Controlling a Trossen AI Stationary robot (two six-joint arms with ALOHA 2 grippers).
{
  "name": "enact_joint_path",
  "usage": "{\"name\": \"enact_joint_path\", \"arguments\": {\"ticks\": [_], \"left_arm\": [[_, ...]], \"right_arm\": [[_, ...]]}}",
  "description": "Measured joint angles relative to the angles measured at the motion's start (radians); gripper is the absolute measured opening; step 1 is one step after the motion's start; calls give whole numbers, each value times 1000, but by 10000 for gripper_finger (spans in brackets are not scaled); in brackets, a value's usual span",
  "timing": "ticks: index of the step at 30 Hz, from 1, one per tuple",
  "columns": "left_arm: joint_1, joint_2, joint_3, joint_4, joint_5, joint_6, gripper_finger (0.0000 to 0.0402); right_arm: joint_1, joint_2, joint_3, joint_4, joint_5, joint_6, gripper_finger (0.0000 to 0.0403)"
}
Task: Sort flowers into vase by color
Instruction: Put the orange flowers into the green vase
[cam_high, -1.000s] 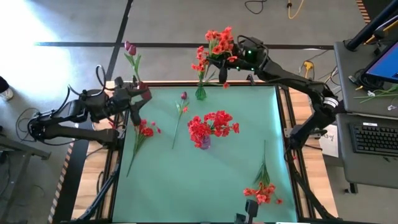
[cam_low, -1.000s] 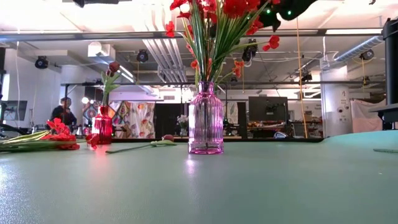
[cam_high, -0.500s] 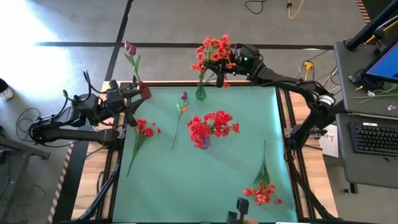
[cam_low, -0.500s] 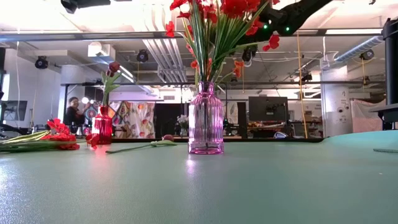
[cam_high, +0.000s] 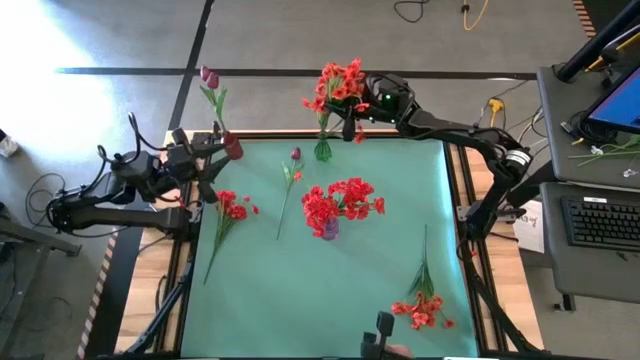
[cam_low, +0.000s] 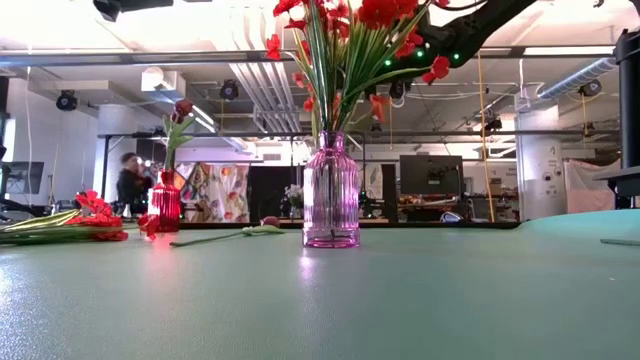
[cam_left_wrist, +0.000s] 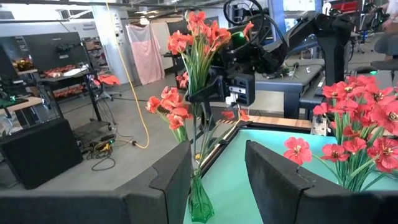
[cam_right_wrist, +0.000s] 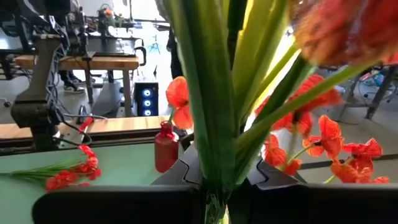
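Two claws show: the right claw (cam_high: 352, 118) is clamped on the stems of an orange-red spray (cam_high: 338, 82) standing in the green vase (cam_high: 323, 150) at the counter's (cam_high: 340, 290) far edge. The left claw (cam_high: 222, 158), half open and empty, hangs beside the red vase (cam_high: 231, 146).

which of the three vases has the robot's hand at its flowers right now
The green vase at the table's far edge: the right hand is shut on its orange-red flowers. The purple vase and red vase stand untouched.
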Motion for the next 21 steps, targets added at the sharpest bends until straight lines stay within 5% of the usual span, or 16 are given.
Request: {"name": "enact_joint_path", "arguments": {"ticks": [21], "left_arm": [[0,-16,0,-11,0,0,139]], "right_arm": [[0,9,1,-1,4,6,27]]}}
